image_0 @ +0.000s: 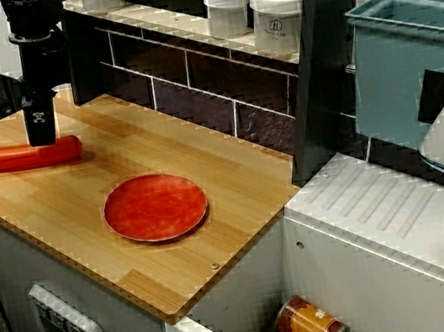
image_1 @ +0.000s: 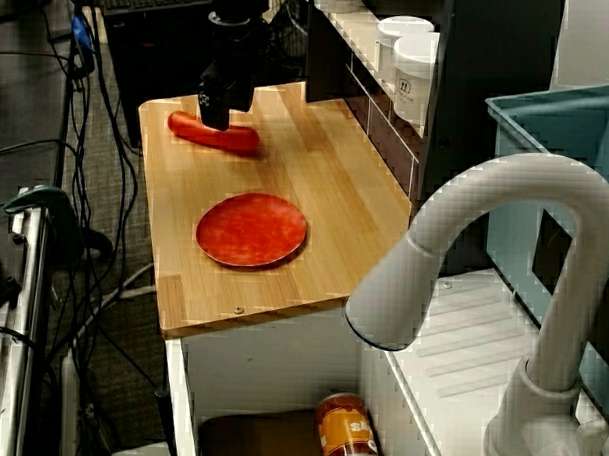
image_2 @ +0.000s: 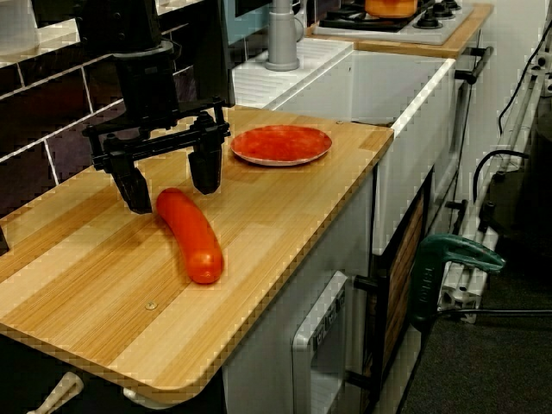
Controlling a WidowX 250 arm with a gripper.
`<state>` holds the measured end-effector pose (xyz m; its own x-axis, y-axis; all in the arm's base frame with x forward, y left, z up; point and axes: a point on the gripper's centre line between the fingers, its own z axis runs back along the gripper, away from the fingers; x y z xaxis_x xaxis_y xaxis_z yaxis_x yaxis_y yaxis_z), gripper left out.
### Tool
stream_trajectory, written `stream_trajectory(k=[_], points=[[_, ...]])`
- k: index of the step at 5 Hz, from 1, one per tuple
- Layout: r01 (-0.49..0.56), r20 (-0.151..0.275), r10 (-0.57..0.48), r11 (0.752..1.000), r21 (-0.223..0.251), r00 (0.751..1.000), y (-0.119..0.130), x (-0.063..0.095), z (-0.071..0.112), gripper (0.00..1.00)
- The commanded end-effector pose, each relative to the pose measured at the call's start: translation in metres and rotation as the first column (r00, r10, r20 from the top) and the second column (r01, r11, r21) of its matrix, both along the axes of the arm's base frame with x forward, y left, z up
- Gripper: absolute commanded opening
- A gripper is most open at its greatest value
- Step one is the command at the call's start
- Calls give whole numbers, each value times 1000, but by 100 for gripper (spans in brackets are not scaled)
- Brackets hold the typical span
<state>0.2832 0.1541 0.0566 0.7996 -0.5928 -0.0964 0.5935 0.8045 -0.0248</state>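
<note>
A long red sausage [image_0: 28, 156] [image_1: 216, 135] [image_2: 191, 237] lies flat on the wooden counter [image_0: 82, 198] near its left end. My black gripper [image_0: 42, 132] [image_1: 214, 115] [image_2: 171, 181] hangs just above the sausage's far end. It is open, and in the view from the counter's end one finger [image_2: 134, 185] stands on each side of that end with a small gap. Nothing is held. A round red plate [image_0: 155, 207] [image_1: 251, 229] [image_2: 280, 143] lies empty on the counter, between the sausage and the sink.
Two white jars [image_0: 227, 10] [image_0: 278, 18] stand on the shelf over the tiled back wall. A white faucet [image_1: 484, 254] and a teal bin [image_0: 410, 66] stand by the sink. A can [image_0: 310, 326] lies below the counter. A green clamp [image_2: 453, 259] sits beside the cabinet.
</note>
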Motion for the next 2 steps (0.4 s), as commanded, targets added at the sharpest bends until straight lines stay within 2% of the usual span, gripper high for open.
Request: stream_trajectory(k=[1,2], points=[[0,0,0,1000,0,1000,0,0,0,100],[57,-40,-57,998,-6,998,-14,5,11,100]])
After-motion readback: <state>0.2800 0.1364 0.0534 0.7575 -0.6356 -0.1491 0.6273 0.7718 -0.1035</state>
